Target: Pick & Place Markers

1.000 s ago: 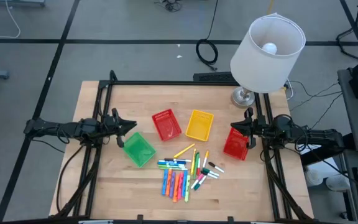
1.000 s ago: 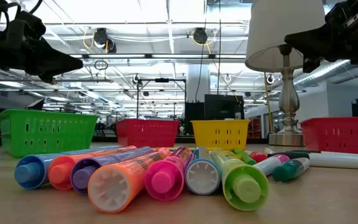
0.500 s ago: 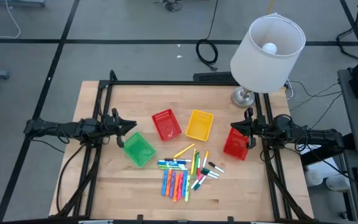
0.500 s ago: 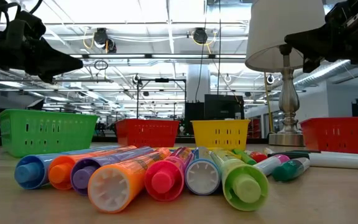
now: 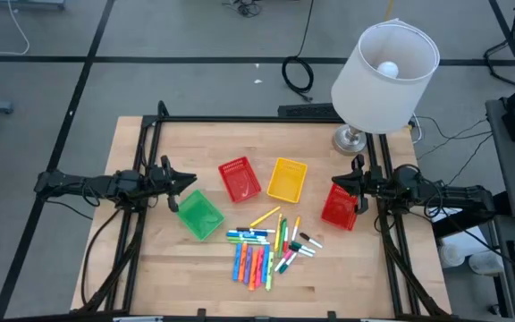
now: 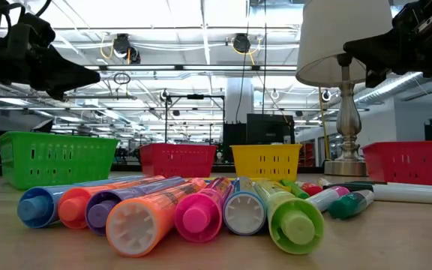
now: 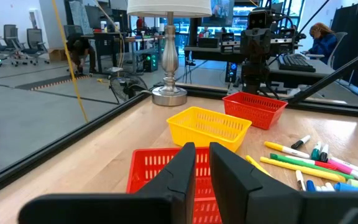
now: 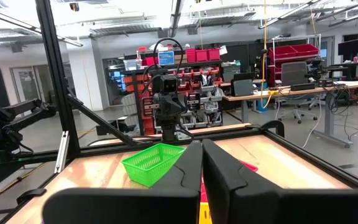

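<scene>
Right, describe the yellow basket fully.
The yellow basket is a small rectangular tray of mesh-sided plastic with a thicker rim, sitting upright and slightly angled on the wooden table. It looks empty. It sits between two red baskets, apart from both, with the markers lying in front of it, not touching.

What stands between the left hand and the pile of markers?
The green basket sits beside the left hand, partly on the line to the markers. The hand hangs above the table, so it could pass over the basket.

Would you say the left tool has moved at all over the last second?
No. In the high view the left tool sits in the same spot beside the green basket as before.
</scene>
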